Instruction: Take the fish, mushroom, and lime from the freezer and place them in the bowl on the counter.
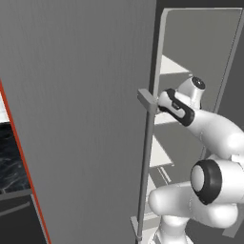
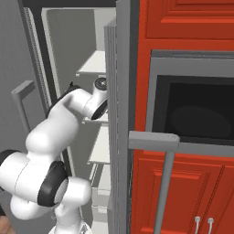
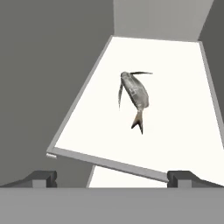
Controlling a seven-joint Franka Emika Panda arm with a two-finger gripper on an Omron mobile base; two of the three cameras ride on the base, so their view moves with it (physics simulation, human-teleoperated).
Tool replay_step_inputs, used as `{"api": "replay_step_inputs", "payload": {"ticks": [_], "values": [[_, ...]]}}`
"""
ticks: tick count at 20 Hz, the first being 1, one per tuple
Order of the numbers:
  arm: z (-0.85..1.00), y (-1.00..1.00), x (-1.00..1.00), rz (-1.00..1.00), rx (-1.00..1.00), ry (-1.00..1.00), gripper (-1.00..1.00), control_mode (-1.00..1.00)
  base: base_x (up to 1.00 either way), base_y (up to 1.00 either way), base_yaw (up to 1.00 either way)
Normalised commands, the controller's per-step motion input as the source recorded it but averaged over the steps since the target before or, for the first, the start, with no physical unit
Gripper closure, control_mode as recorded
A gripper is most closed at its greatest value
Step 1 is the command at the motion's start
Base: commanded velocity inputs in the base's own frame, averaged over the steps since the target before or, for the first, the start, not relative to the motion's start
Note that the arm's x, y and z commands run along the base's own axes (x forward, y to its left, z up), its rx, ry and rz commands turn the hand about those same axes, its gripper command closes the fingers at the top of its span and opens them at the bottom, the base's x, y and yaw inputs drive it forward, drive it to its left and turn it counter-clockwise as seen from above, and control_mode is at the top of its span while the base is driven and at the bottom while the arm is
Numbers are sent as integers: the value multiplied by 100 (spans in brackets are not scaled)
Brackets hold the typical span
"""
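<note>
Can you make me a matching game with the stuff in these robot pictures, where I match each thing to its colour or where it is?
Things:
1. fish
2. freezer
3. cabinets
4. gripper

Descriptions:
A. red, with panelled doors
B. lying on a pale shelf
C. tall, grey brushed metal, its door swung open
D. two dark tips spread wide apart, holding nothing

Right pairs: 1-B, 2-C, 3-A, 4-D
</note>
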Motion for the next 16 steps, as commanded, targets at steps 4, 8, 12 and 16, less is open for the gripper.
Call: {"api": "replay_step_inputs", "payload": {"ticks": [4,8,12,16], "values": [[-20,0,34,3,0,0,-100,-100,0,0,0],[-18,0,30,2,0,0,-100,-100,0,0,0],[-17,0,34,2,0,0,-100,-100,0,0,0],[-8,0,39,1,0,0,-100,-100,0,0,0]]}}
